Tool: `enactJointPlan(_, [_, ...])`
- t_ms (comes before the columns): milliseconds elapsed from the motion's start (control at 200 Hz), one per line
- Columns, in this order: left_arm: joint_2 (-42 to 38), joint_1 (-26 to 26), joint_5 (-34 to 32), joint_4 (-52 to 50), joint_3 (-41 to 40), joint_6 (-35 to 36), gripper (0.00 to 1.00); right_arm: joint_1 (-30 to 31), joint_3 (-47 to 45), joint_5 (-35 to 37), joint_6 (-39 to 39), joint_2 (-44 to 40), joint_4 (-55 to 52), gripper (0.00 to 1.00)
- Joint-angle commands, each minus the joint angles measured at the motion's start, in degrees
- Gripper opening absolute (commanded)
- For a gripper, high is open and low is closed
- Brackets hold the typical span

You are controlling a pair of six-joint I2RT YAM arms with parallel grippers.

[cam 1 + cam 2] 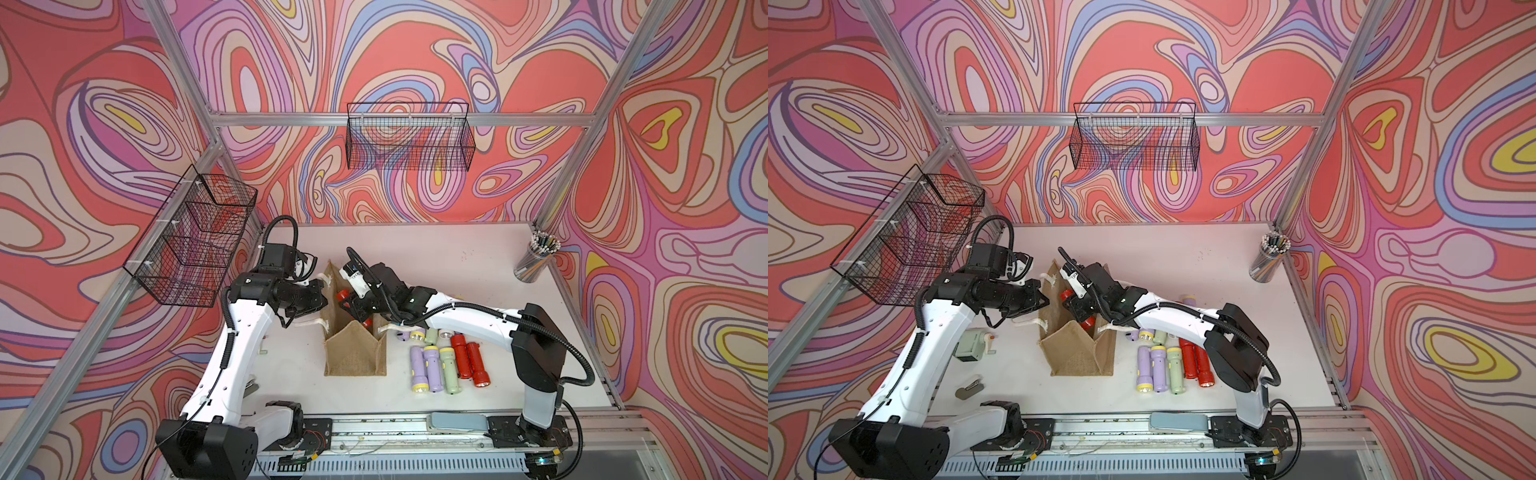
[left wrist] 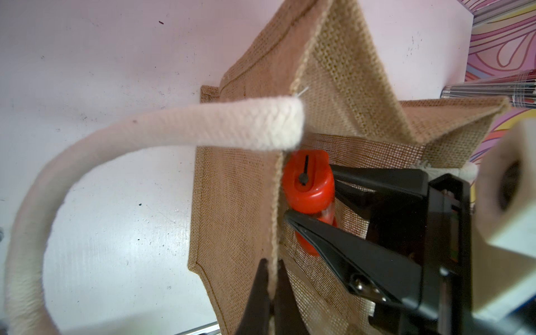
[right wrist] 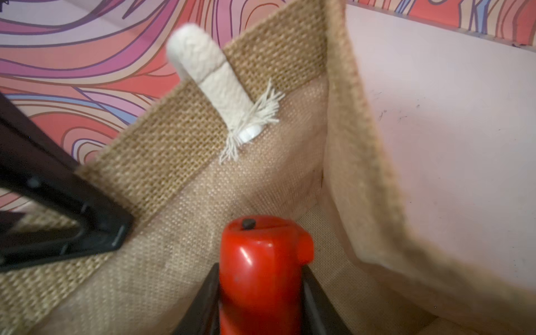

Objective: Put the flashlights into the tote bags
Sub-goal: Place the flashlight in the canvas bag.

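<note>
Right pincer around red flashlight

White arms, black joints, ribbed cables.

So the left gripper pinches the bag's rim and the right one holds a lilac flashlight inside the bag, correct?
Not lilac: the flashlight in the right gripper is red, as the right wrist view shows. The left gripper does pinch the tote bag rim.

A cup of pencils is seen well apart from the right claw, at the surface's far corner; a green sharpener is set near the left claw.
</note>
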Motion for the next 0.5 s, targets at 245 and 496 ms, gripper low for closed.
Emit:
enactJointPlan(245, [-0.51,1.58,-1.02,-0.41,1.67,-0.25,0.0,0.04,12.09,6.07,-5.77,6.68,-25.37,0.09])
enactJointPlan(496, [-0.16,1.75,-1.18,-1.45,2.11,-0.02,0.0,-0.02,13.33,5.25,-3.49,11.48,-26.47,0.09])
